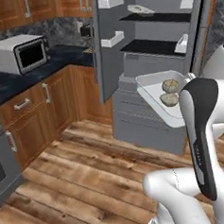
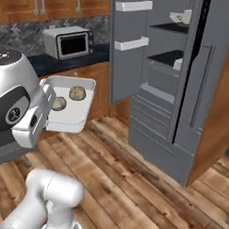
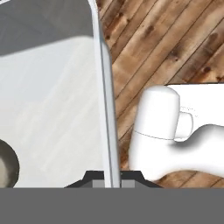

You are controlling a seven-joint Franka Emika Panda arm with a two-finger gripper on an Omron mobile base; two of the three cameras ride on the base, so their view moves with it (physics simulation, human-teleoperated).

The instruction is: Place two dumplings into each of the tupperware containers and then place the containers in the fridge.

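The jaws are pinched shut on the rim of a tupperware container (image 3: pixel 65 109), the rim running up from the bottom centre of the hand view. In the left base view this white tray (image 1: pixel 153 93) hangs at centre right with two dumplings (image 1: pixel 170 93) in it, above the wooden floor (image 1: pixel 81 182). Behind it the fridge (image 1: pixel 148 64) stands open; another tray (image 1: pixel 141 9) lies on its top shelf.

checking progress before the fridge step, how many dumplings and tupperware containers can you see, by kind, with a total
dumplings: 2, and, both in the held tray
tupperware containers: 2, one held, one on the top fridge shelf, contents unclear
total: 4
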